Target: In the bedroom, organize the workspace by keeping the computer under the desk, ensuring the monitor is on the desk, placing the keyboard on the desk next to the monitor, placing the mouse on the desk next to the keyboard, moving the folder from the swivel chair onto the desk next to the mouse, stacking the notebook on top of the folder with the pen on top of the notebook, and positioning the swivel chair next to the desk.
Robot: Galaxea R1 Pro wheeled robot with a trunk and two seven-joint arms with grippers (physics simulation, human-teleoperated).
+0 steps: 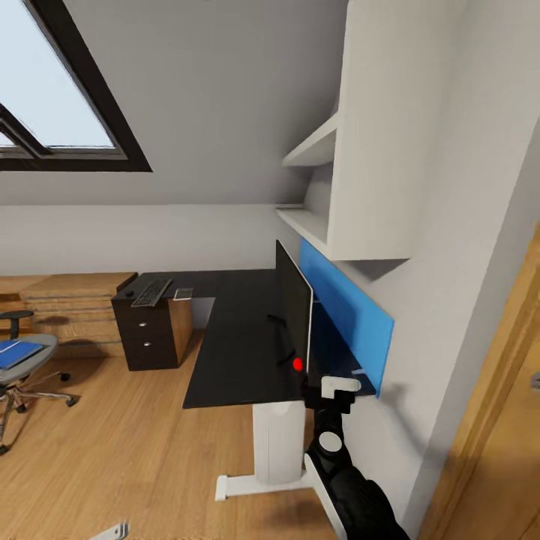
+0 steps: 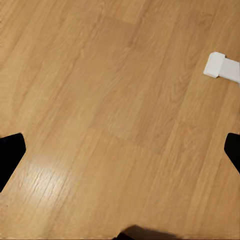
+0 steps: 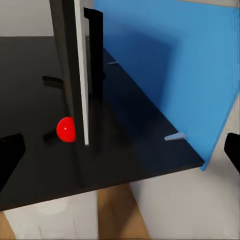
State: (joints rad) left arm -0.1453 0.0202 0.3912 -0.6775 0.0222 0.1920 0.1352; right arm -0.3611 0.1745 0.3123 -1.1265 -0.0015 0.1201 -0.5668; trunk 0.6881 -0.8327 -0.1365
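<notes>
On the far left, a swivel chair stands on the wood floor, well away from the bench. A blue folder lies on its seat. Farther right, at the far end of the black bench, the keyboard lies flat, with a small flat thing just beside it, too small to name. Dark drawers sit under that end. Next comes the monitor, standing up on the bench, seen from its thin edge. A red ball shows at its foot. Behind it stands a blue board. The right claw is just by the bench corner, its fingers spread wide open and holding nothing. The left claw is open too, over bare floor.
</notes>
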